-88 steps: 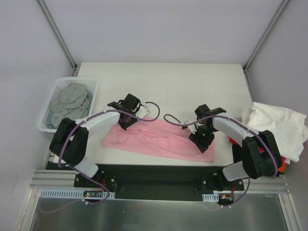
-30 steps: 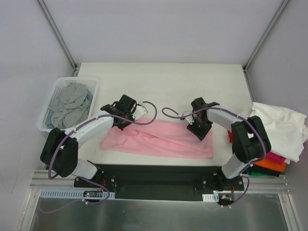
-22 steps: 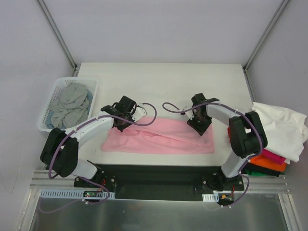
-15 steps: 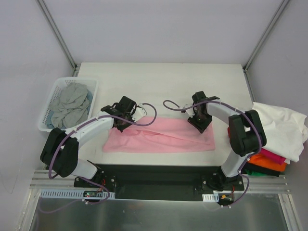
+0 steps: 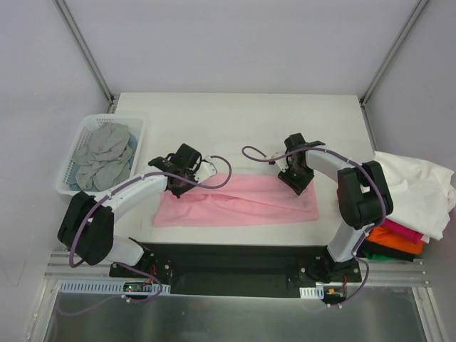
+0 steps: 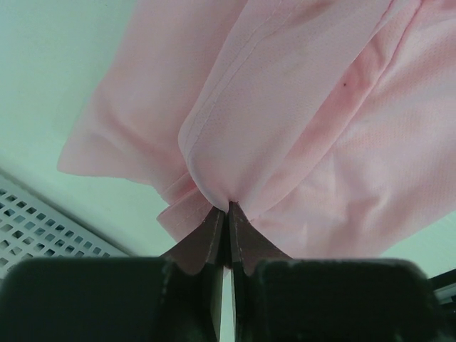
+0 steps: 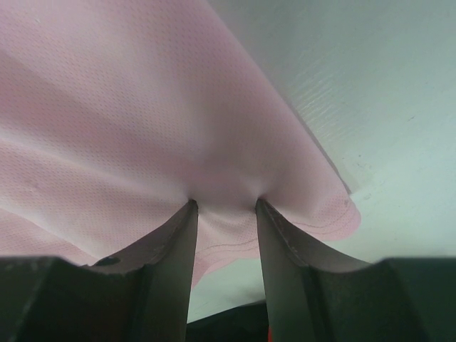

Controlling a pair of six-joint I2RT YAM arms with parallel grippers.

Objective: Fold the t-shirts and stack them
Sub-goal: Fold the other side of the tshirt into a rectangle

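The light pink t-shirt (image 5: 242, 204) lies as a long folded strip across the near middle of the table. My left gripper (image 5: 182, 187) is at its far left edge, shut on a pinch of pink cloth (image 6: 285, 107); its jaws (image 6: 228, 208) meet tight on the fold. My right gripper (image 5: 300, 181) is at the strip's far right edge. In the right wrist view its jaws (image 7: 224, 204) stand apart, the fingertips (image 7: 187, 208) pressing against the pink cloth (image 7: 128, 107). Grey shirts (image 5: 104, 152) fill the basket.
The white lattice basket (image 5: 69, 187) stands at the table's left edge; its rim shows in the left wrist view (image 6: 43, 229). At the right edge a white shirt (image 5: 413, 187) lies on a stack of magenta (image 5: 399, 229) and orange (image 5: 400, 242) shirts.
The right gripper has moved the pink shirt's edge toward the far side. The strip has straightened and now lies level across the table. The right gripper went from the near right corner to the far right edge.
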